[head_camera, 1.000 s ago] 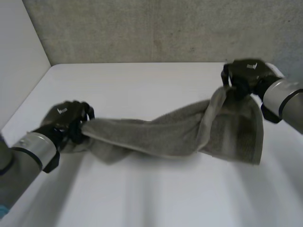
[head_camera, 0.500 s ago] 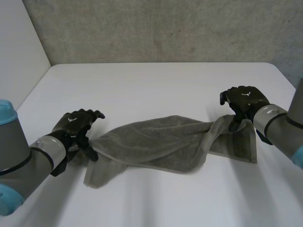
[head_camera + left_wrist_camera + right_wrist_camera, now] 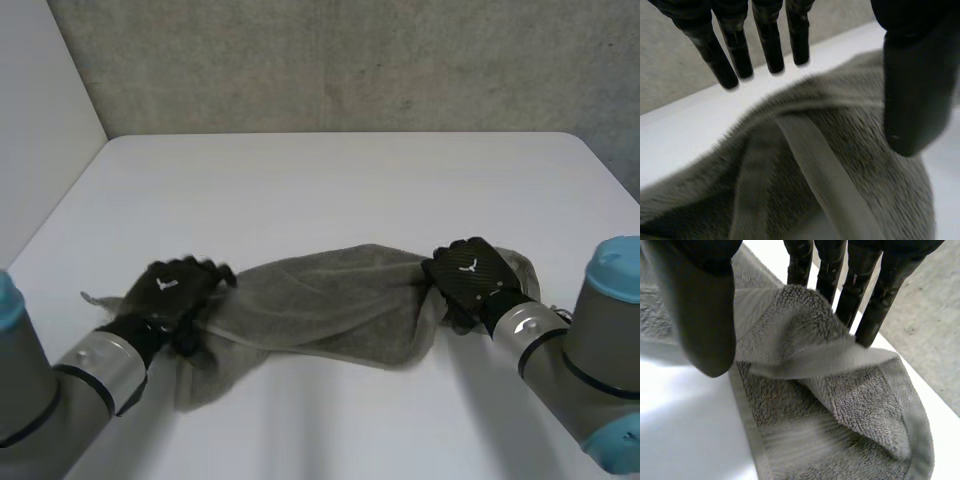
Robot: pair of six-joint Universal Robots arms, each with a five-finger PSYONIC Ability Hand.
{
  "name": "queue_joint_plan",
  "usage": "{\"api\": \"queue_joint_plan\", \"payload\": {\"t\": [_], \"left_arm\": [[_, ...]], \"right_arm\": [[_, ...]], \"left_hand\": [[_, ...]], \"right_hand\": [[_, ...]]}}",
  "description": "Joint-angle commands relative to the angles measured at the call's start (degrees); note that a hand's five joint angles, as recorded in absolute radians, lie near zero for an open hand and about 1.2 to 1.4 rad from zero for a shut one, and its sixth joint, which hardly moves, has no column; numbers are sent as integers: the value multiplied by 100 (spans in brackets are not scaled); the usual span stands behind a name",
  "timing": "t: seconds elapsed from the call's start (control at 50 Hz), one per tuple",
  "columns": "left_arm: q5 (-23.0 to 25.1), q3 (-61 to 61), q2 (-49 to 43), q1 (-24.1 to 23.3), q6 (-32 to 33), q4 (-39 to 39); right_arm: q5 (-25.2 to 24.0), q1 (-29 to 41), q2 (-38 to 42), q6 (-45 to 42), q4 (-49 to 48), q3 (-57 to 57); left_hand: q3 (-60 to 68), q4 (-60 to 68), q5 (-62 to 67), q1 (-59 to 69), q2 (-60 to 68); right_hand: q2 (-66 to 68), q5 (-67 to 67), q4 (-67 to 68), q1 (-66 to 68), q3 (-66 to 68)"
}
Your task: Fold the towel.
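Note:
A grey towel (image 3: 330,305) lies crumpled in a long bunch across the middle of the white table (image 3: 330,180). My left hand (image 3: 172,293) rests at the towel's left end, open. In the left wrist view its fingers (image 3: 732,55) are straight and spread from the thumb, above the towel (image 3: 830,165) and its flat hem band. My right hand (image 3: 467,278) sits on the towel's right end. In the right wrist view its straight fingers (image 3: 860,285) and thumb stand apart, with a raised fold of towel (image 3: 805,335) between them, not pinched.
A grey wall runs along the far side of the table and a pale wall (image 3: 40,130) along its left. Bare table lies beyond the towel and in front of it. Both forearms reach in from the near corners.
Both hands have let go of the towel's ends and come down and inward. The towel, first stretched in the air, now lies bunched on the table with its right end folded in.

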Motion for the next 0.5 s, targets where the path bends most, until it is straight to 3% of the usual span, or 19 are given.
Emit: {"api": "queue_joint_plan", "payload": {"t": [0.02,0.08,0.16,0.28,0.38,0.5], "left_arm": [[-154,59,-522,-326,778,105],[-443,190,-636,-352,891,271],[-725,489,-584,-405,883,307],[-752,701,-276,-642,865,290],[-726,701,110,-774,865,325],[-708,613,-38,-818,865,325]], "right_arm": [[140,-82,363,-69,-42,-323],[246,-108,337,-69,1,-367],[255,-126,143,-60,28,-376],[202,-108,-1217,28,413,-376],[115,-126,-1623,19,1036,-578],[-88,-117,-1712,19,1557,-579]], "left_hand": [[1444,1458,457,1441,1451],[3285,3299,2298,3282,3292],[4570,4584,3583,4567,4577],[4590,4604,3603,4587,4597],[4203,4217,3216,4200,4210],[2593,2607,1607,2590,2601]], "right_hand": [[2982,2952,2996,3005,3008],[4195,4165,4209,4218,4220],[4196,4167,4211,4220,4222],[4196,4167,4211,4220,4222],[4196,4167,4211,4220,4222],[4196,4167,4211,4220,4222]]}}
